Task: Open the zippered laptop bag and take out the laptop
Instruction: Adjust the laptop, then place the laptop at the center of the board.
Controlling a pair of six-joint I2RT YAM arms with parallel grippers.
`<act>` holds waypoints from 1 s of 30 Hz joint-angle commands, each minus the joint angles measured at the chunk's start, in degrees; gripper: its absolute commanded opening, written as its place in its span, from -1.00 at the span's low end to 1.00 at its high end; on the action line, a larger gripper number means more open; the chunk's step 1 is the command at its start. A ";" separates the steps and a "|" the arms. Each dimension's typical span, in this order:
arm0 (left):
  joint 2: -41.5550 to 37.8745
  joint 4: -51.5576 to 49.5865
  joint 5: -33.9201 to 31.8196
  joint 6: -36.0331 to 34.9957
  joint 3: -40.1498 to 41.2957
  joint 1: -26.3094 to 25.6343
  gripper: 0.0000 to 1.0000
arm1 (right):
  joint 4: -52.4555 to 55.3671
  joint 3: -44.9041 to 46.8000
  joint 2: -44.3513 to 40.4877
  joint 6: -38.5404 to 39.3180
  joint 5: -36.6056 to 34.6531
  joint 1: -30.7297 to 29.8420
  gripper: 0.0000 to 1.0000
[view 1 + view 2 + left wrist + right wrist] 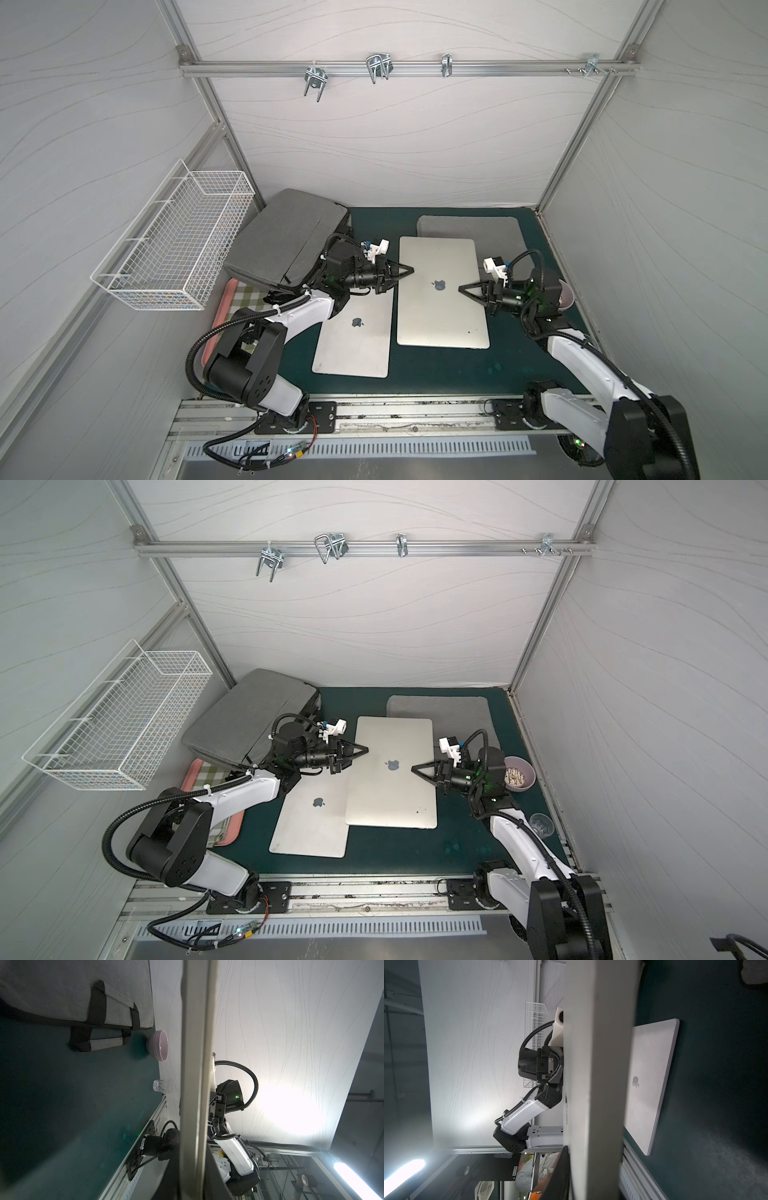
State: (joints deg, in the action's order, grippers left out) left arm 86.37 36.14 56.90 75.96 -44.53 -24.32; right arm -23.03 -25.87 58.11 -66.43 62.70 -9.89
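Top views both show the laptop [440, 307] up in the air above the tabletop [449, 374]. It is level, with the logo side up, between the two arms. The left fingers [400, 271] are closed on the middle of its left edge, one finger over the lid and one under it. The right fingers [471, 291] pinch the opposite edge in the same way. In each wrist view this laptop [195, 1064] crosses the picture edge-on (a pale, blurred band).

A second laptop [353, 336] lies flat on the green tabletop just beside it, toward the left arm. In a top view the held laptop [390, 771] hides one corner of it.

The grey laptop bag [282, 241] lies at the far left, behind the left arm. Its near end rests on a pink tray [191, 776] with a checked cloth.

A second grey bag [469, 230] lies flat at the far side (its black handles show only in the left wrist view). A pink bowl [530, 766] and a clear glass [541, 825] stand near the right wall. A white wire basket [174, 249] hangs on the left wall.
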 commanded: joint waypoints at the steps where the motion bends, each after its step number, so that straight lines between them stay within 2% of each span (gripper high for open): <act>1: -2.05 0.87 4.09 -1.77 -4.25 -0.61 -0.37 | -0.58 -0.15 -1.45 0.67 0.48 -0.10 -1.00; 5: -3.47 -8.10 2.70 -7.47 -4.92 -0.02 -0.05 | 1.42 0.16 -3.33 1.37 1.17 2.02 -1.00; 9: -5.14 -22.54 1.37 -15.84 -6.69 1.32 0.05 | 5.81 0.14 -5.48 3.90 2.62 3.51 -1.00; 11: -5.18 -35.41 -0.78 -23.83 -9.72 1.83 0.08 | 11.52 0.12 -6.57 8.03 2.64 3.49 -1.00; 13: -4.64 -44.06 -2.68 -29.80 -12.36 2.03 0.09 | 19.92 -0.41 -8.34 13.67 1.48 3.53 -1.00; 17: -3.43 -51.53 -6.03 -33.34 -14.16 2.71 0.10 | 28.12 1.13 -10.68 20.30 -0.76 3.51 -1.00; 21: -2.22 -58.89 -9.26 -39.03 -16.78 3.57 0.11 | 30.33 2.51 -11.16 23.14 -2.00 3.33 -1.00; 30: -2.55 -59.88 -9.84 -40.89 -16.29 4.45 0.12 | 17.82 8.54 -5.51 22.92 -7.21 -2.48 -1.00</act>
State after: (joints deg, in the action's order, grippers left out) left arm 84.16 -22.44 48.10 37.63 -59.40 -20.23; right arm 4.91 -17.37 52.01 -44.49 53.12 -10.92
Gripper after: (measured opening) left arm 0.558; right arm 0.167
